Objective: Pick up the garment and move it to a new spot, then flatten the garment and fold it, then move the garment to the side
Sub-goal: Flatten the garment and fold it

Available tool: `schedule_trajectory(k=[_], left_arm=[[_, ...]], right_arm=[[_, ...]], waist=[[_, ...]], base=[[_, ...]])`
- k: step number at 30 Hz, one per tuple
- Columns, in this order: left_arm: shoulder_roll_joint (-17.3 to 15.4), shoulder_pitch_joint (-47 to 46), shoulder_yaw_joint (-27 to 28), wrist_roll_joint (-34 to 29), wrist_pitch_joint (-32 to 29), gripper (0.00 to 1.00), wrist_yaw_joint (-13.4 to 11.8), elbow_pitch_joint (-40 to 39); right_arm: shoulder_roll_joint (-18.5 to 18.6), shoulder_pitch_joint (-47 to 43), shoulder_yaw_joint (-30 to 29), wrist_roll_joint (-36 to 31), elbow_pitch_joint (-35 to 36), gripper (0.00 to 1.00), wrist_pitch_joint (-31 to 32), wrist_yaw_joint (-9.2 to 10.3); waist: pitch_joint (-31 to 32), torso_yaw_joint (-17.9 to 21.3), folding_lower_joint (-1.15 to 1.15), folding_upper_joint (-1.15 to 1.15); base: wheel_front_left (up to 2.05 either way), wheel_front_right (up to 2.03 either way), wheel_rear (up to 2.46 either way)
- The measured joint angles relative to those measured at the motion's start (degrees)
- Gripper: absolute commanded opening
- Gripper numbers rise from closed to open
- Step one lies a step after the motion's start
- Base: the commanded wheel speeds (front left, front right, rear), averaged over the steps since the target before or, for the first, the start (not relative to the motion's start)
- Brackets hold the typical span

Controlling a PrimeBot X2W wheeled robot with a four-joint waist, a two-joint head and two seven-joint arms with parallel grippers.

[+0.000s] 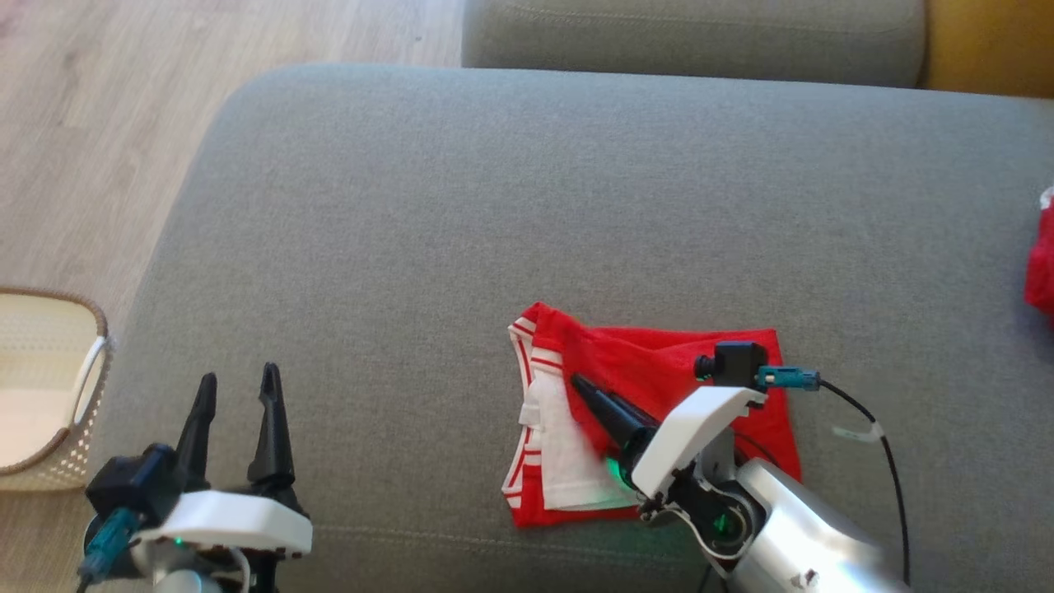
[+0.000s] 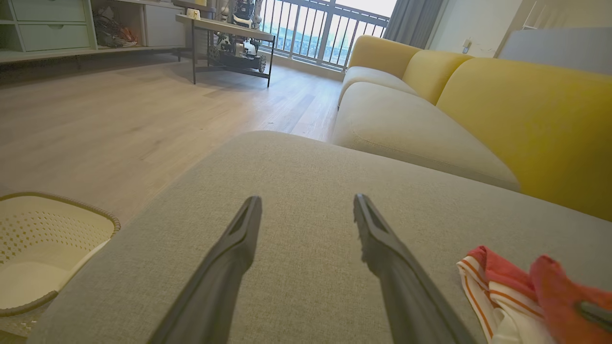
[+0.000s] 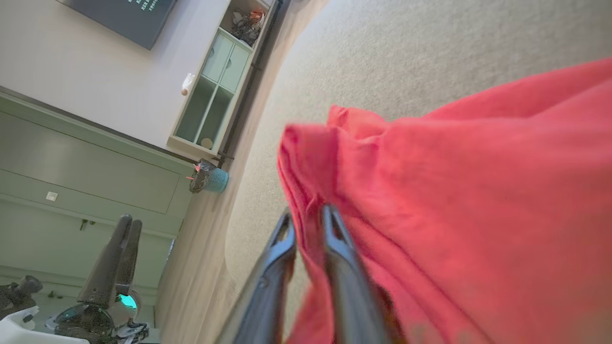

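A pale perforated basket (image 1: pixel 49 329) is standing on the floor just off the left edge of the grey cushion (image 1: pixel 494 206). Next to it, the left gripper (image 1: pixel 239 372) is hovering over the cushion's front left corner, with its jaws standing well apart and nothing between them.

Further right, the garment (image 1: pixel 634 362) is lying close to the cushion's front edge, right of the middle. It is red with white-striped trim. Its left part is folding back on itself and showing a white inner layer, so it is not lying flat yet.

The right gripper (image 3: pixel 307 215) is reaching across the garment from the front right. In the right wrist view its jaws are just starting to open around a ridge of red cloth and lifting it into a small peak.

The garment looks light, thin and limp. It is likely to sag and drape from whatever point is holding it, and loose layers may slide apart or drop out of a shallow pinch. A hem or a corner, taken through every layer, seems a safer hold than a fold in the middle. A second hold with the free left gripper on the striped edge would probably help in spreading it out.

Another red item (image 1: pixel 1042 272) is peeking in at the cushion's right edge.
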State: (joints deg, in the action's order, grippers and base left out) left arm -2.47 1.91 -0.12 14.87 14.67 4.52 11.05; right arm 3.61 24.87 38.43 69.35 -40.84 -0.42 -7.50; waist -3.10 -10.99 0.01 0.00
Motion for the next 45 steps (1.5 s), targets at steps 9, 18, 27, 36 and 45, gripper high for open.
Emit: schedule_trajectory(k=[9,18,27,36,45], left_arm=[[0.0,-0.4,0.2,0.0,0.0,1.00,-0.1,0.4],[0.0,-0.4,0.1,0.6,0.0,1.00,-1.0,0.1],[0.0,-0.4,0.2,0.9,0.0,1.00,-1.2,-1.1],[0.0,-0.5,-0.1,1.6,0.0,1.00,-1.5,-3.1],[0.0,-0.5,-0.7,2.4,0.0,1.00,-2.1,-3.6]], right_arm=[[0.1,5.8,6.6,6.8,-1.2,1.00,-5.5,0.00],[0.3,12.0,4.7,1.2,-6.8,1.00,-11.3,0.00],[8.8,14.2,-4.1,-16.5,-6.7,1.00,-13.8,0.00],[10.9,1.6,-26.0,-43.0,9.1,1.00,-14.0,0.00],[2.9,-14.5,-42.3,-60.1,24.8,1.00,-14.0,0.00]], waist=[[-0.1,0.6,0.00,0.00],[0.8,3.7,0.00,0.00],[1.2,6.6,0.00,0.00],[0.9,8.3,0.00,0.00],[1.0,8.8,-0.01,0.00]], base=[[0.00,0.00,0.00],[0.00,0.00,0.00],[0.00,0.00,0.00],[0.00,0.00,0.00],[0.00,0.00,0.00]])
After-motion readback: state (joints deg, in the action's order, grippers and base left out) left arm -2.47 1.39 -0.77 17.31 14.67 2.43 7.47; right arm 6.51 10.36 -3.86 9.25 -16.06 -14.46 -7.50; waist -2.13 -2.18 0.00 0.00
